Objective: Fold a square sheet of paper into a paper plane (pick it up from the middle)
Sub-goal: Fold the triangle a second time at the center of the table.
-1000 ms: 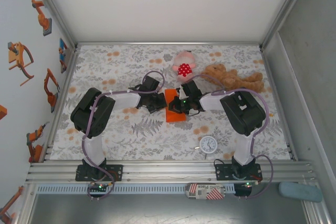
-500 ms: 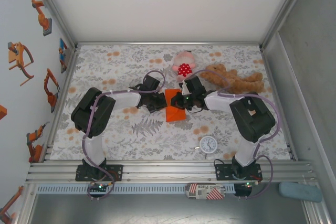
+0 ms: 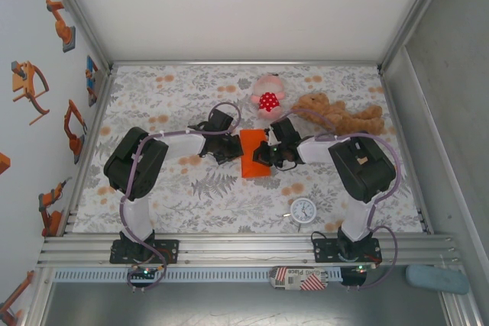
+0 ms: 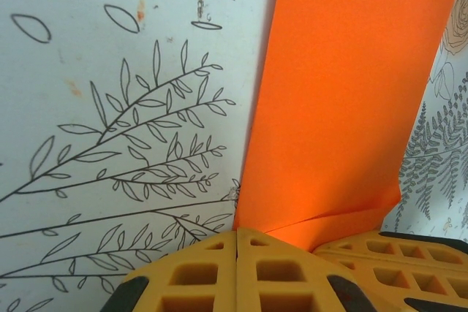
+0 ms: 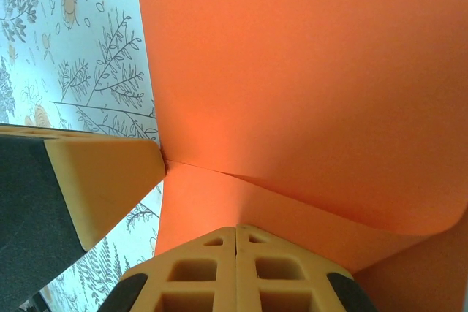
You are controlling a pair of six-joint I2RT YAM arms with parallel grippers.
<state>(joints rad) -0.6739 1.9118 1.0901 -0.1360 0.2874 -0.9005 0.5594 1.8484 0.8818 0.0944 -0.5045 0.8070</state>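
Orange, thin and bright: square sheet of paper [image 3: 254,161] near the middle of the flower-printed worktop [image 3: 168,97], partly folded, narrower than a full square. Left hand [image 3: 234,150] just at its left edge and right hand [image 3: 265,156] just at its right edge, both low over the worktop and pointing toward each other across the sheet.

From the left wrist: yellow fingertips of the left hand [image 4: 238,237] pressed together with no gap, right at the near corner of the sheet [image 4: 344,85]. A small folded strip just in front of them. Not possible to tell if the paper is nipped between the tips or only touched.

From the right wrist: fingertips of the right hand [image 5: 235,235] also closed tight together, under a raised, curved flap of the sheet [image 5: 307,71]. One yellow finger [image 5: 102,173] of the left hand touching the paper edge from the side. Again not clear if the paper is pinched.

Farther back, apart from the sheet: pink plush toy [image 3: 267,97] with a red spotted body, and brown teddy bear [image 3: 340,116] lying beside it. Small round clock [image 3: 303,210] nearer to the right arm base.
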